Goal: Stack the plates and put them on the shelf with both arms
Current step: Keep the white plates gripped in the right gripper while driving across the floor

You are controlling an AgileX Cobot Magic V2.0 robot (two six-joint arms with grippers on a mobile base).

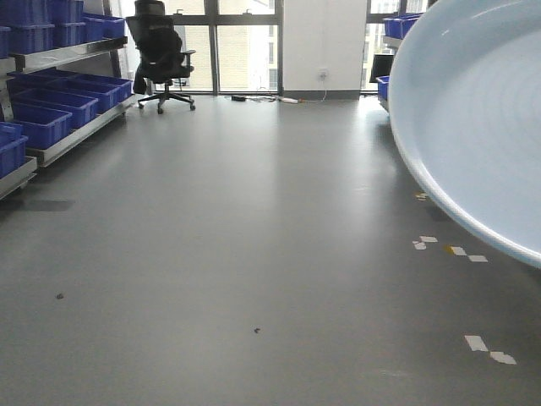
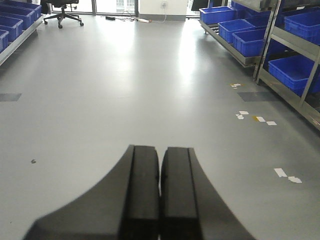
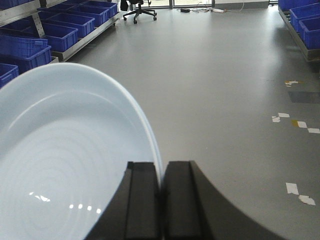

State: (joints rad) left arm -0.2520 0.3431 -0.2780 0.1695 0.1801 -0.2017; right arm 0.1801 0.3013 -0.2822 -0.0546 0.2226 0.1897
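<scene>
Right gripper (image 3: 161, 167), jaws tight on pale plate (image 3: 55, 150).

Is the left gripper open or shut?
Shut: the left gripper shows only a thin seam between its two halves, and nothing is held there.

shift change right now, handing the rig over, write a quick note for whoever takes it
Left gripper: shut, holding nothing, out over bare floor.
Right gripper: shut on the rim of the plate, which is held in the air, tilted.
Plates: the held rim shows a doubled edge, so two may be stacked, but I cannot confirm it. No other plate is in view.
Done: plate is off its surface and gripped. Stacking unconfirmed.
Left: carry it to a shelf rack and set it down, probably with the left arm supporting.
</scene>
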